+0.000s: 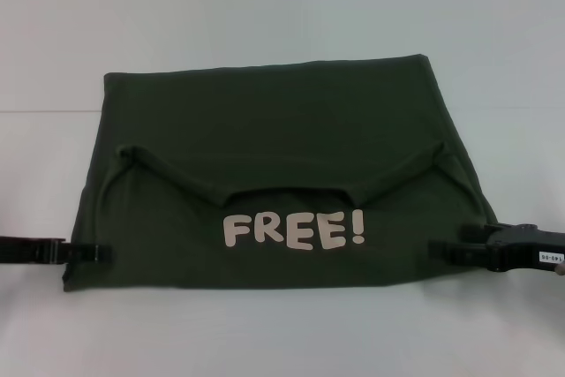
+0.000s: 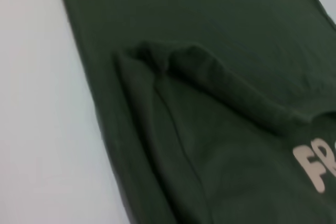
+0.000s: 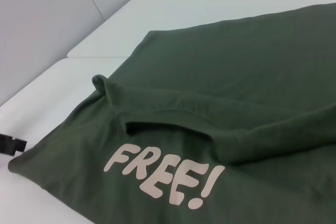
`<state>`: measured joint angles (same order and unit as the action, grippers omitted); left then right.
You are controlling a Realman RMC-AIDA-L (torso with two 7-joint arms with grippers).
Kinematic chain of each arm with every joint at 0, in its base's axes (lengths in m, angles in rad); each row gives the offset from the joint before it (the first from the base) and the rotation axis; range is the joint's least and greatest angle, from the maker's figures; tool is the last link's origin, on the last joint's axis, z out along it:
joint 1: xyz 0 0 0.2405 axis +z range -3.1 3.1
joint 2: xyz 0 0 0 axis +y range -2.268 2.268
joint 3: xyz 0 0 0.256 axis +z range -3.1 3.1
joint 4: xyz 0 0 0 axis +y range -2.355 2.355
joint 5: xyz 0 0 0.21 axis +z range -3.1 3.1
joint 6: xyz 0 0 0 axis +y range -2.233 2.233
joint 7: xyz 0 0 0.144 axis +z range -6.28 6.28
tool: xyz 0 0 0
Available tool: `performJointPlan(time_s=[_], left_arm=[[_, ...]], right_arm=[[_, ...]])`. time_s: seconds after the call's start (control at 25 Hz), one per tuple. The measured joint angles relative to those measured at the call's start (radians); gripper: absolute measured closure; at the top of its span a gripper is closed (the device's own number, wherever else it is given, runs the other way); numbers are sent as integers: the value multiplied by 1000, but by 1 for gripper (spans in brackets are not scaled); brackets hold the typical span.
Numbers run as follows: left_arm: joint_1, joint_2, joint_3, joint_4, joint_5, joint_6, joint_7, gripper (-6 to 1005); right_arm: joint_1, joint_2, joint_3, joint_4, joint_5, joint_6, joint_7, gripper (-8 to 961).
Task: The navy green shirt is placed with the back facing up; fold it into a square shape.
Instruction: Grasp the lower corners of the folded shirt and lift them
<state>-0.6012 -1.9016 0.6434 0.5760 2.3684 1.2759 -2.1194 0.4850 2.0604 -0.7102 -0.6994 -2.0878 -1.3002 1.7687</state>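
While the shirt [image 1: 274,174] lies flat mid-table, long axis sideways, left gripper [image 1: 99,254] and right gripper [image 1: 439,251] flank its near edge equally; neither grips cloth.

Bright, even, diffuse light from overhead; no glare on the pale white bench [image 1: 282,6]. Only faint, soft shadows beside the folds of the dark olive-green fabric shirt [image 1: 282,121]. Left wrist view blurred, lettering smeared; right wrist view sharper; head view slightly hazy.
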Motion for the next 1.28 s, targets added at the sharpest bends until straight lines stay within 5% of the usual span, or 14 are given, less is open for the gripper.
performJointPlan(time_s=[1.28], left_arm=[[-18,-17,28,-12,13,14,11,239]], right_arm=[[13,4,0,0,0,8,0,6]])
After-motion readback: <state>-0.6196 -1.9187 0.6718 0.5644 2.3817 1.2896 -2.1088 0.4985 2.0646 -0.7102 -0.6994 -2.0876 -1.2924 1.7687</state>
